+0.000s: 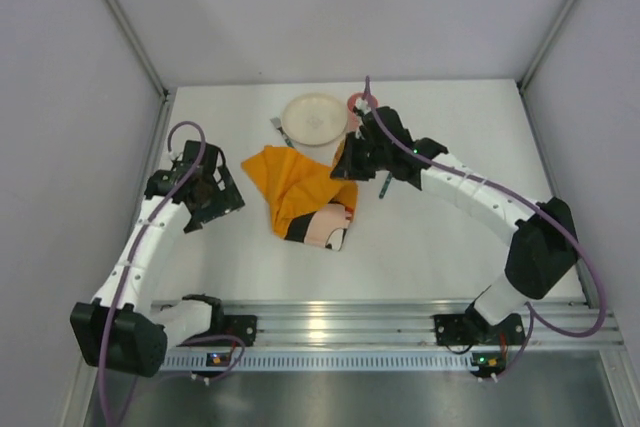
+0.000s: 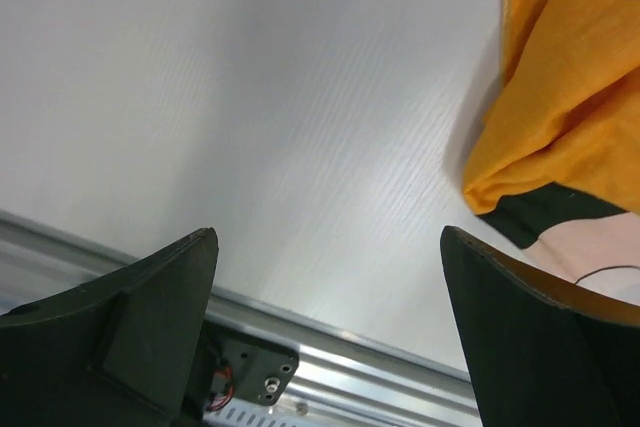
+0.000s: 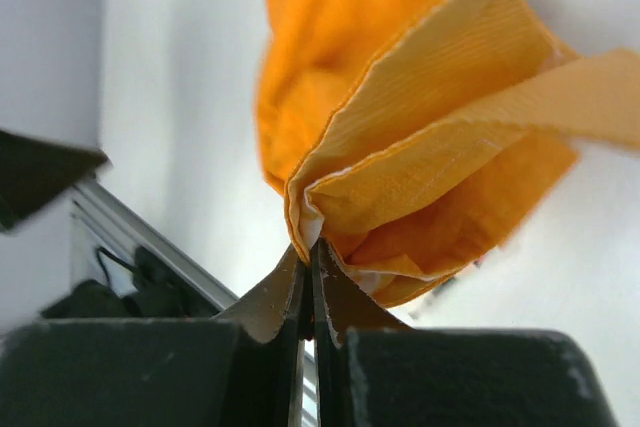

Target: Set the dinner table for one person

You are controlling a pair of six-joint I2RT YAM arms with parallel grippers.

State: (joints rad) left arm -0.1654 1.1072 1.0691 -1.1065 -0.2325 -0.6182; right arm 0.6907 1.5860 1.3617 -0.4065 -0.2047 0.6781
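Right gripper [image 3: 310, 250] clamping orange cloth [image 3: 430, 147], left gripper [image 2: 330, 237] spread

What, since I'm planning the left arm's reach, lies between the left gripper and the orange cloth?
Nothing but bare white tabletop. The left gripper is open, with the orange cloth just to its right. Both the top external and left wrist views show that stretch.

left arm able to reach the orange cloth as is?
Probably yes: the left tool is open, with only bare table between it and the cloth. The right tool pinches the opposite edge.
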